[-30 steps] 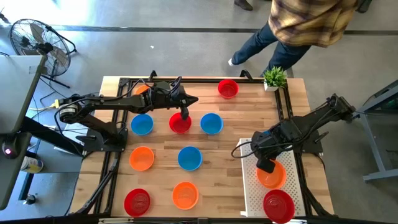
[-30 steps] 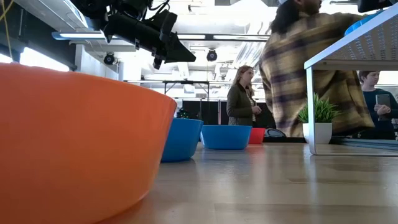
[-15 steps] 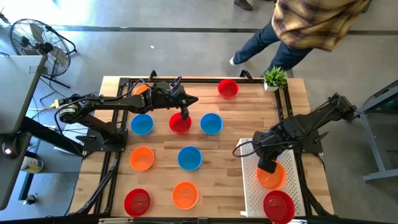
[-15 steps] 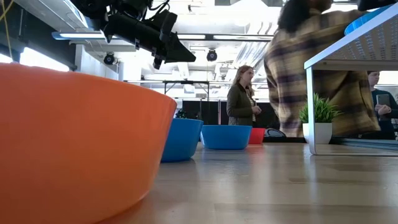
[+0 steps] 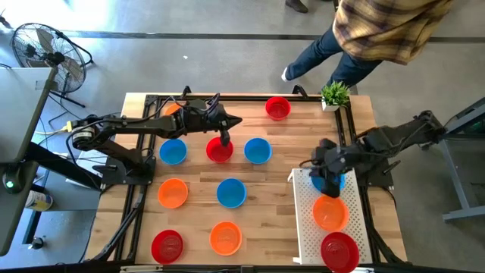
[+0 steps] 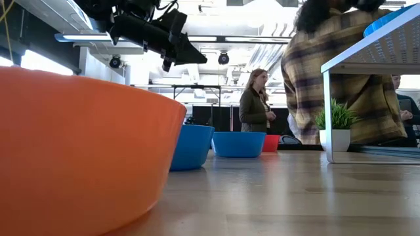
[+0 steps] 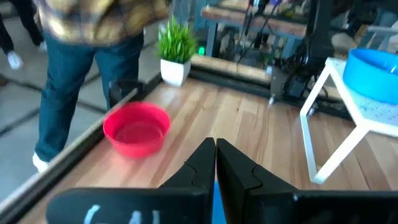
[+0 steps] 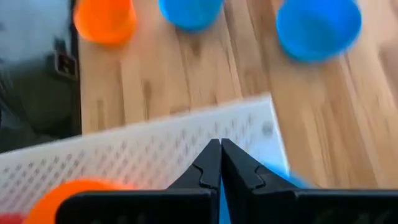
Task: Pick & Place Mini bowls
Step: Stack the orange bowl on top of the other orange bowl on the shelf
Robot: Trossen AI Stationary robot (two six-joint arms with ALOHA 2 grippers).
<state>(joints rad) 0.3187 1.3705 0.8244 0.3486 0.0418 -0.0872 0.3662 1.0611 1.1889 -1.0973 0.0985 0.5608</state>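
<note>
Table (image 5: 288,152): low view shows bkgd person (image 6: 252,101).

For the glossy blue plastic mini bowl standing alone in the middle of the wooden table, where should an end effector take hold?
Grip the blue mini bowl by its rim, coming straight down from above, one finger inside and one outside the wall. It sits upright and open-topped, too wide to span, with clear wood all round, so any rim section looks reachable.
</note>
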